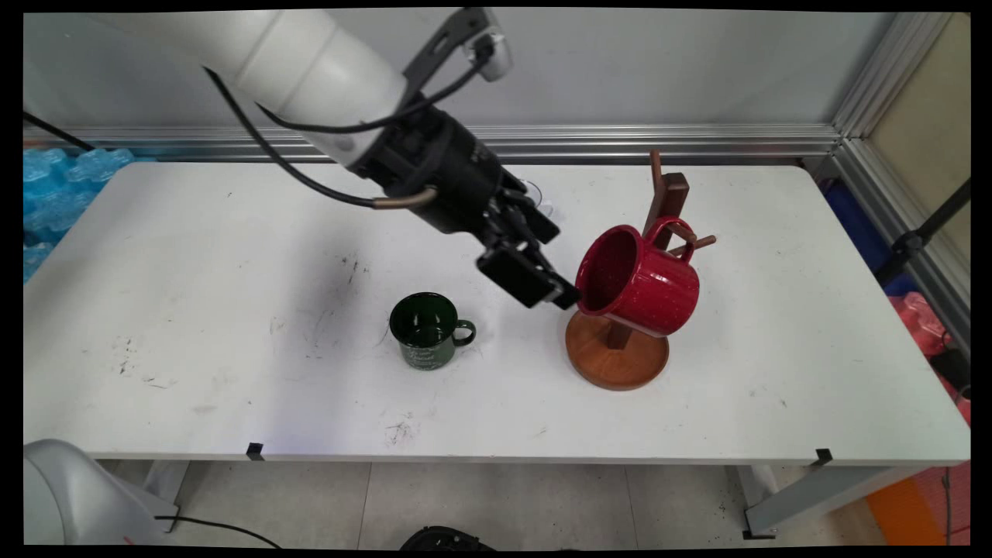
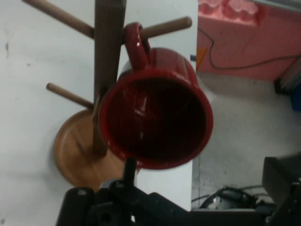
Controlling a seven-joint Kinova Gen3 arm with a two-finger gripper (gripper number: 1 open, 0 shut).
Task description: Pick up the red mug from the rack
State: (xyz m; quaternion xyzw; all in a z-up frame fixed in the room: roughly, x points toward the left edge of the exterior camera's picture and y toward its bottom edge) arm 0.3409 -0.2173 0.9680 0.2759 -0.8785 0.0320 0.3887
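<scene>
A dark green mug (image 1: 428, 331) sits before the spread pincer (image 1: 559, 271) facing a glossy red mug (image 1: 639, 280) hung on a peg.

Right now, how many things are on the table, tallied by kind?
Mugs: 2, the red mug hanging by its handle on a peg, and the green mug standing on the table.
Mug racks: 1, the wooden mug tree.
Clear objects: 1, partly hidden behind the hand.
Total: 4.
The hand is next to the red mug's rim.
</scene>
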